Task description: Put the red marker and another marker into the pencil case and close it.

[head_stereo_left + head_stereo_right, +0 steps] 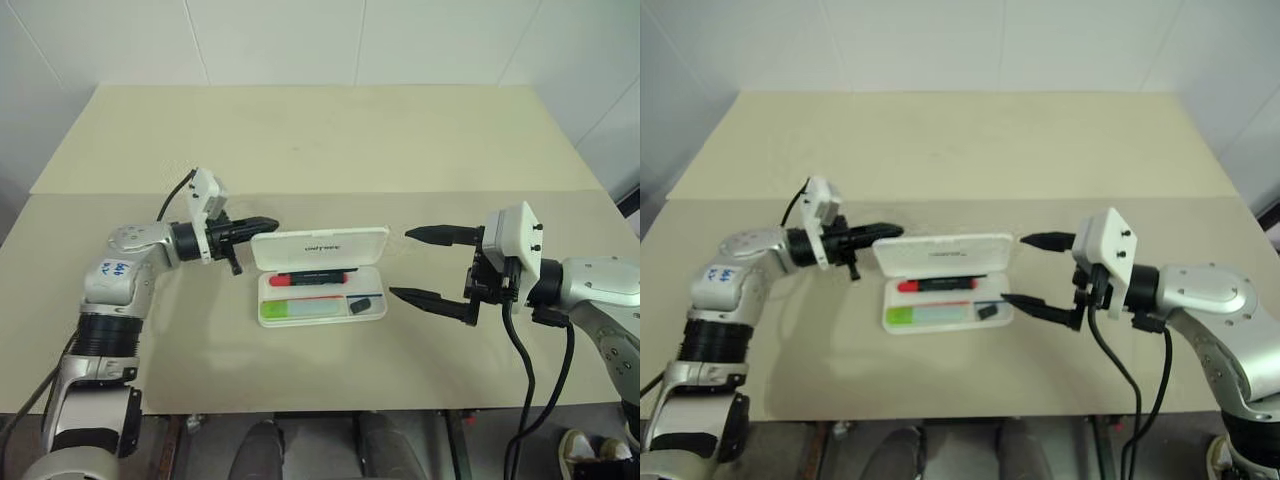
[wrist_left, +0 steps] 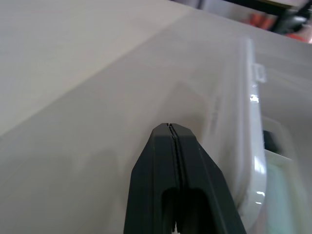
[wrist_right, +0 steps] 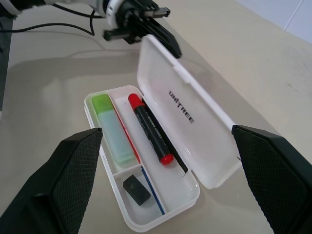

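Closing the loaded pencil case (image 1: pixel 320 280).
Left pincer (image 1: pixel 262 224), fingers pressed together, is nudging the upright lid from behind; right pincer (image 1: pixel 428 265) is waiting, spread wide, beside both markers.

Lab: bare table (image 1: pixel 300 140), white walls (image 1: pixel 280 40)
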Available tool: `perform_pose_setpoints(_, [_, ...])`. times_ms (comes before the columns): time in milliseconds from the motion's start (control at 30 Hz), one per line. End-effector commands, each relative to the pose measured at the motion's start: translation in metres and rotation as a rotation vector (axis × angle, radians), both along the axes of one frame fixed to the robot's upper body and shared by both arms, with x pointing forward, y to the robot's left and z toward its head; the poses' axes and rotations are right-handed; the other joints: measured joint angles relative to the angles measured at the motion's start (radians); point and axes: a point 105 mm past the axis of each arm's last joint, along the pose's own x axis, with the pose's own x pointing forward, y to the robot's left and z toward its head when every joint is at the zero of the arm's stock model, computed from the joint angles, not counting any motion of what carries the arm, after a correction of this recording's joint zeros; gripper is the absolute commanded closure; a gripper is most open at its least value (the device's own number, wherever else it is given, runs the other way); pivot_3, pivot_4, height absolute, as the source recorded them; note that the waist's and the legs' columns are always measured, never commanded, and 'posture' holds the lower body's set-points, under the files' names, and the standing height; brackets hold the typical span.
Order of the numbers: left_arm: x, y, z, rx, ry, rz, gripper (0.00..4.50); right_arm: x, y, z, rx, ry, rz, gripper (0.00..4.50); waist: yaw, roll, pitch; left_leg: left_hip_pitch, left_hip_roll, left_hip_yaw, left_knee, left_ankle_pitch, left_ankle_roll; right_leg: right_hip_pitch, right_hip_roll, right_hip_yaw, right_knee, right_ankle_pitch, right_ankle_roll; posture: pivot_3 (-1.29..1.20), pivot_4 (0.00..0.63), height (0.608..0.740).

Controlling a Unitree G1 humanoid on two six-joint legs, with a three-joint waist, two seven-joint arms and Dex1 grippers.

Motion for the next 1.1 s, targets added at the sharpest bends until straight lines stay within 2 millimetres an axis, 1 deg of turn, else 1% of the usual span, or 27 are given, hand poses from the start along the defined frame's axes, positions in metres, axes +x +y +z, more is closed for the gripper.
perform_pose_setpoints(33, [-0.018,-0.001,0.006,0.041,0.012,-0.115,4.47,-0.004,0.001,0.009,0.000,-0.058,0.000,0.00,0.002,0.000,0.000,0.000,0.000,0.000,0.000,0.000,0.000,0.000,0.000,0.000,0.000,0.000,0.000,0.00,0.150,0.740])
perform_pose_setpoints(100, [-0.023,-0.001,0.005,0.069,0.027,-0.152,4.47,-0.004,0.001,0.009,0.001,-0.057,-0.001,0.00,0.002,0.000,0.000,0.000,0.000,0.000,0.001,0.000,0.000,0.000,0.000,0.000,0.000,0.000,0.000,0.00,0.150,0.740])
perform_pose_setpoints(233, [-0.032,-0.001,-0.004,0.172,0.036,-0.221,4.47,-0.004,0.001,0.008,0.005,-0.054,-0.007,0.00,0.003,0.000,0.000,0.000,0.000,0.000,0.001,0.000,0.000,0.000,0.000,0.000,0.000,0.000,0.000,0.00,0.150,0.740])
perform_pose_setpoints(333, [-0.032,-0.001,-0.025,0.316,0.074,-0.251,4.47,-0.004,0.002,0.007,0.008,-0.054,-0.010,0.00,0.003,0.000,0.000,0.000,0.000,0.000,0.000,0.000,0.000,0.000,0.000,0.000,-0.001,0.000,0.000,0.00,0.150,0.740])
perform_pose_setpoints(367, [-0.033,-0.001,-0.028,0.339,0.083,-0.259,4.47,-0.004,0.002,0.007,0.008,-0.053,-0.011,0.00,0.003,0.000,0.000,0.000,0.000,0.000,0.000,0.000,0.000,0.000,0.000,0.000,-0.001,0.000,0.000,0.00,0.150,0.740])
perform_pose_setpoints(500, [-0.032,-0.013,-0.040,0.394,0.110,-0.297,4.47,-0.004,0.001,0.007,0.008,-0.055,-0.023,0.00,0.003,0.000,0.000,0.000,0.000,0.000,0.001,0.000,0.000,0.000,0.000,0.000,0.000,0.000,0.000,0.00,0.150,0.740])
perform_pose_setpoints(633, [-0.030,-0.019,-0.048,0.418,0.124,-0.297,4.47,-0.004,0.001,0.006,0.012,-0.058,-0.035,0.00,0.003,0.000,0.000,0.000,0.000,0.000,0.001,0.000,0.000,0.000,0.000,0.000,0.000,0.000,0.000,0.00,0.150,0.740])
perform_pose_setpoints(833, [-0.031,-0.035,-0.054,0.446,0.124,-0.347,4.47,-0.006,0.002,0.004,0.021,-0.059,-0.050,0.00,0.004,0.000,0.000,0.000,0.000,0.000,0.001,0.000,0.000,0.001,0.000,0.000,0.000,0.000,0.000,0.00,0.150,0.740])
perform_pose_setpoints(1100, [-0.028,-0.048,-0.050,0.514,0.122,-0.356,4.47,-0.005,0.003,0.004,0.038,-0.067,-0.065,0.00,0.003,0.000,0.000,0.000,0.000,0.000,0.003,0.000,0.000,0.002,0.000,0.000,0.001,0.000,0.000,0.00,0.150,0.740])
